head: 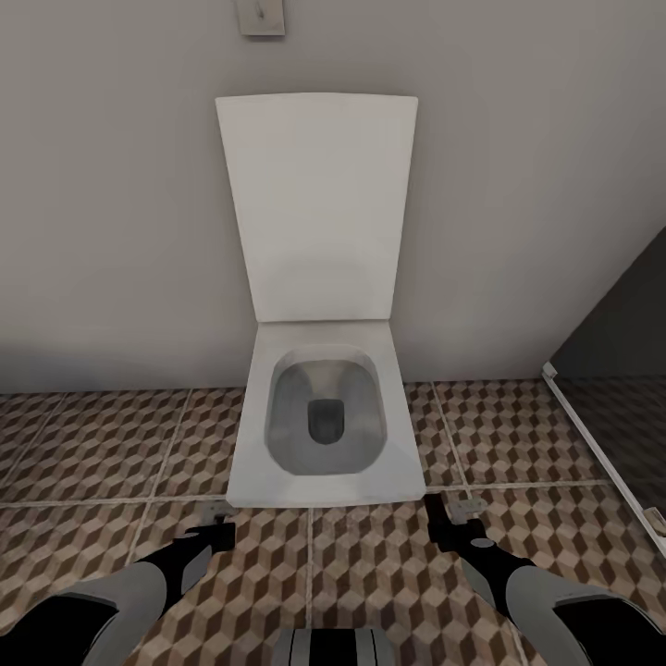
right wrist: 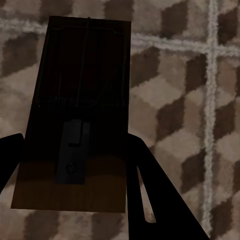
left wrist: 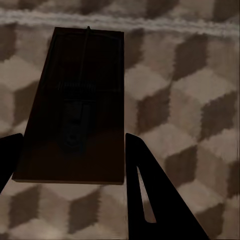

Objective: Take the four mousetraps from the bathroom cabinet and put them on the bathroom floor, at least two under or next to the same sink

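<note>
Each wrist view has a dark-brown mousetrap with a metal spring and bar. In the left wrist view one mousetrap [left wrist: 85, 75] sits between the two black fingers of my left gripper [left wrist: 70, 142], which is shut on it above the cube-patterned bathroom floor [left wrist: 190, 100]. In the right wrist view my right gripper [right wrist: 75, 142] is shut on a second mousetrap [right wrist: 85, 65] in the same way. In the head view both grippers hang low over the floor [head: 370, 573] in front of a toilet, the left gripper [head: 217, 529] and the right gripper [head: 455, 518] apart. The cabinet and the sink are out of view.
A white toilet [head: 324, 481] with its lid [head: 319, 213] raised stands against the grey wall straight ahead. A dark glass panel with a pale bottom rail [head: 601, 444] runs along the right. Tiled floor lies on both sides of the toilet.
</note>
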Motion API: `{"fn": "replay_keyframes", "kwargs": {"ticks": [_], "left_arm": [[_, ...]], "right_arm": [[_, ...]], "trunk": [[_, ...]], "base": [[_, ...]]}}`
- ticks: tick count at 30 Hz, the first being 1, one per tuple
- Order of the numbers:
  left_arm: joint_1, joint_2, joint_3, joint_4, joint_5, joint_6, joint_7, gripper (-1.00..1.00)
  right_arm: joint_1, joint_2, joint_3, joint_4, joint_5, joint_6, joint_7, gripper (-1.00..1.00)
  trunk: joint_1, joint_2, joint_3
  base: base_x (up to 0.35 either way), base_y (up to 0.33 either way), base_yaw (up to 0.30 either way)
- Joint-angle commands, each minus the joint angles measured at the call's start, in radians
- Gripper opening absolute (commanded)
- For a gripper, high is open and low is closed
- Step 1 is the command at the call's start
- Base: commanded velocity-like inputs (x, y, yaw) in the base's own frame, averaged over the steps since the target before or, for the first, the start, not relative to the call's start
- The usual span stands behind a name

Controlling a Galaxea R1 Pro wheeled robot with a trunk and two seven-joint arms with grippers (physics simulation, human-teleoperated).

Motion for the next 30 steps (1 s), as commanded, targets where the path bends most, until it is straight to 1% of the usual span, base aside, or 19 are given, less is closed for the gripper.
{"fn": "replay_keyframes", "kwargs": {"ticks": [1, 6, 24, 27, 28, 30], "left_arm": [[0.0, -0.002, -0.009, 0.0, 0.007, 0.0, 0.002, -1.0], [0.0, -0.009, -0.009, 0.0, 0.007, 0.0, 0.002, -1.0], [0.0, -0.009, -0.01, 0.0, 0.008, -0.001, 0.002, -1.0], [0.0, -0.009, -0.01, 0.0, 0.008, -0.001, 0.002, -1.0], [0.0, -0.008, -0.01, 0.0, 0.008, -0.002, 0.002, -1.0], [0.0, -0.008, -0.01, 0.0, 0.009, -0.002, 0.002, -1.0]], "right_arm": [[-0.001, 0.0, 0.007, 0.003, -0.001, -0.005, -0.005, -1.0], [-0.001, 0.0, 0.007, 0.004, 0.0, -0.005, -0.005, -1.0], [-0.001, 0.001, 0.007, 0.004, 0.002, -0.004, -0.005, -1.0], [0.002, 0.007, 0.008, 0.004, 0.004, -0.004, -0.005, -1.0], [0.007, 0.015, 0.009, 0.004, 0.005, -0.004, -0.008, -1.0], [0.014, 0.021, 0.009, 0.004, 0.006, -0.004, -0.01, -1.0]], "trunk": [[0.0, 0.0, -0.001], [0.0, 0.0, -0.001], [0.0, 0.0, -0.001], [0.0, 0.0, -0.001], [0.0, 0.0, -0.001], [0.0, 0.0, -0.001]], "base": [[0.0, 0.0, 0.0], [0.0, 0.0, 0.0], [0.0, 0.0, 0.0], [0.0, 0.0, 0.0], [0.0, 0.0, 0.0], [0.0, 0.0, 0.0]]}}
